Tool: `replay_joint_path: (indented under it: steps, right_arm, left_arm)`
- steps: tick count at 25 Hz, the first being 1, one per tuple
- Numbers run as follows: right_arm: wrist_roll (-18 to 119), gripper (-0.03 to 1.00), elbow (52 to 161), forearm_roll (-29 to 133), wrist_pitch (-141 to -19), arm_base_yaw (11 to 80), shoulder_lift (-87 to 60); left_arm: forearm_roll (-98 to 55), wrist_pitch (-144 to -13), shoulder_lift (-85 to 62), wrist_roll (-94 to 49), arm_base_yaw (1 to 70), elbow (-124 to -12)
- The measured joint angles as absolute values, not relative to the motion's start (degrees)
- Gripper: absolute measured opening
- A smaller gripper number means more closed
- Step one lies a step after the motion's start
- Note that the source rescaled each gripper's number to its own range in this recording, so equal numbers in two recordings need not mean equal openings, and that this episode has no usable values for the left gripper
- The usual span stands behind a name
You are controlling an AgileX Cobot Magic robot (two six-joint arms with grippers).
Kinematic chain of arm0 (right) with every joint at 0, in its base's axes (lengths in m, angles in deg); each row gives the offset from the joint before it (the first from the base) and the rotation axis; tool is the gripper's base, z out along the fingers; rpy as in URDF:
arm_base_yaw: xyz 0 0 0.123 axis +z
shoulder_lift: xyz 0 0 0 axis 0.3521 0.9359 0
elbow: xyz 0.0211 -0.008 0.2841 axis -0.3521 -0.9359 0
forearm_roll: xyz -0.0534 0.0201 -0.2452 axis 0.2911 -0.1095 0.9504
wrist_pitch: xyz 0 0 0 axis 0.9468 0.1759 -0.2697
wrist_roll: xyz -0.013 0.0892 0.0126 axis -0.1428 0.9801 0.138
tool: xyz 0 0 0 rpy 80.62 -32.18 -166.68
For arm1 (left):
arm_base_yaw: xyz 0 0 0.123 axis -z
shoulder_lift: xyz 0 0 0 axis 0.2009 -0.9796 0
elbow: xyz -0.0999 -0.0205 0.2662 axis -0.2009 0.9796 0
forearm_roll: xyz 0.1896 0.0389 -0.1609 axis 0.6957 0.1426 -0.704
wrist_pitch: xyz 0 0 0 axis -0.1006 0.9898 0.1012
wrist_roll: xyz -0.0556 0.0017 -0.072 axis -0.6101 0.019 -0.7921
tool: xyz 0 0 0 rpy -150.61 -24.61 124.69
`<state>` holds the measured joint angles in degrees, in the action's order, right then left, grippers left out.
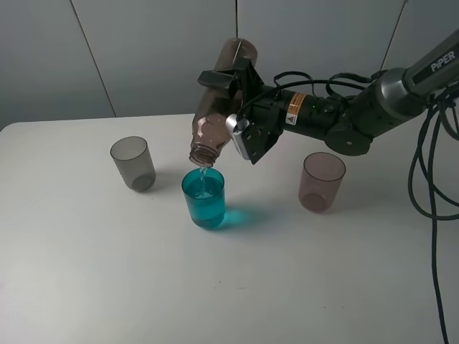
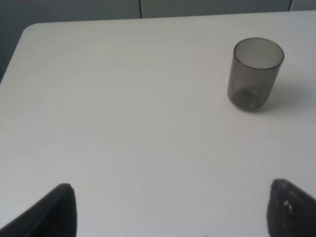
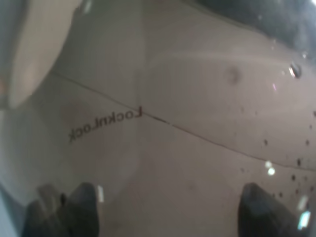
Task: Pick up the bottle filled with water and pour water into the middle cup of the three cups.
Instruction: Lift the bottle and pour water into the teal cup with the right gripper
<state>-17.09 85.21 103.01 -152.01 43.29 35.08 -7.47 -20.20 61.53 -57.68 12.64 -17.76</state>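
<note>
As the right end effector (image 1: 231,107) clamps shut around the tall, slim, smoky-brown translucent plastic bottle (image 1: 210,135), that bottle hangs tipped neck-down at upper centre of the high view. Its open mouth is just above the short teal-blue translucent plastic tumbler (image 1: 204,199) at centre frame, and a thin stream of water (image 1: 204,172) drops in! Smoky grey plastic tumbler (image 1: 133,163) stands apart to the left on the white table (image 1: 86,272), pinkish-mauve plastic tumbler (image 1: 323,181) apart to the right. Left end effector (image 2: 170,217) is spread wide, holding nothing, over bare table.
</note>
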Motion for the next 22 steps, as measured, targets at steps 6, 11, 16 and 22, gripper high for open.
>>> replay_joint_path:
  steps: [6, 11, 16, 22]
  right_arm:
    - [-17.1, 0.03, 85.3, 103.5, -152.0, 43.3, 35.1]
    - [-11.5, 0.03, 85.3, 104.4, -152.0, 43.3, 35.1]
    - [2.3, 0.03, 85.3, 104.5, -148.8, 43.4, 35.1]
    - [22.4, 0.03, 85.3, 104.5, -146.5, 43.4, 35.1]
  left_arm:
    - [-7.5, -20.2, 61.5, -57.7, 12.6, -17.8]
    - [-7.5, -20.2, 61.5, -57.7, 12.6, -17.8]
    - [-7.5, -20.2, 61.5, -57.7, 12.6, -17.8]
    - [-7.5, -20.2, 61.5, -57.7, 12.6, -17.8]
